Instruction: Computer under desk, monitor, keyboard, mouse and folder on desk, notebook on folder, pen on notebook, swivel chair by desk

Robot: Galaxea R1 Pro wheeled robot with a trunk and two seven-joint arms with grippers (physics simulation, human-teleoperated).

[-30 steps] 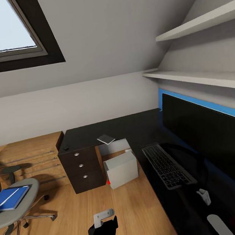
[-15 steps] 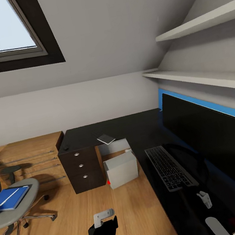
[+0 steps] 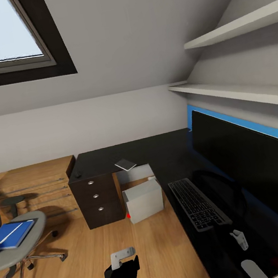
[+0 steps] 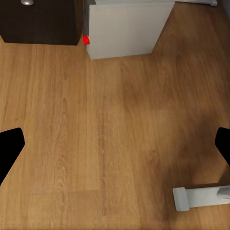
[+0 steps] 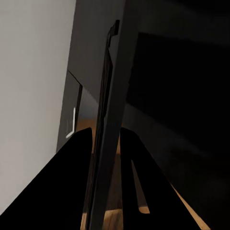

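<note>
I had the right gripper (image 3: 239, 239) clamped on the near end of the long slim keyboard with black keys in a dark grey frame (image 3: 197, 202). In the right wrist view the keyboard's thin edge (image 5: 104, 124) ran between the two dark fingers. The keyboard sat on the glossy black L-shaped counter (image 3: 160, 153), just in front of the wide black flat monitor (image 3: 253, 169).

I judged the keyboard light and stiff, but long, so held by one end it could swing or tip. A hold nearer its middle would be steadier. Its smooth frame on the glossy top probably slid easily.

The monitor stood close behind, and its stand and screen were the likeliest things to bump. A thin dark notebook with pale edges (image 3: 125, 164) lay further along the counter, near the dark three-drawer unit with silver knobs (image 3: 96, 196). The small light grey tower computer (image 3: 144, 200) stood on the wood floor (image 4: 115, 134) under the counter.

The left gripper (image 3: 125, 258) hung over the floor, fingers apart, holding nothing. Well off to that side, the grey padded swivel chair (image 3: 22, 251) carried the flat bright blue folder (image 3: 12, 234) with a thin white pen (image 3: 10, 232) on top.
</note>
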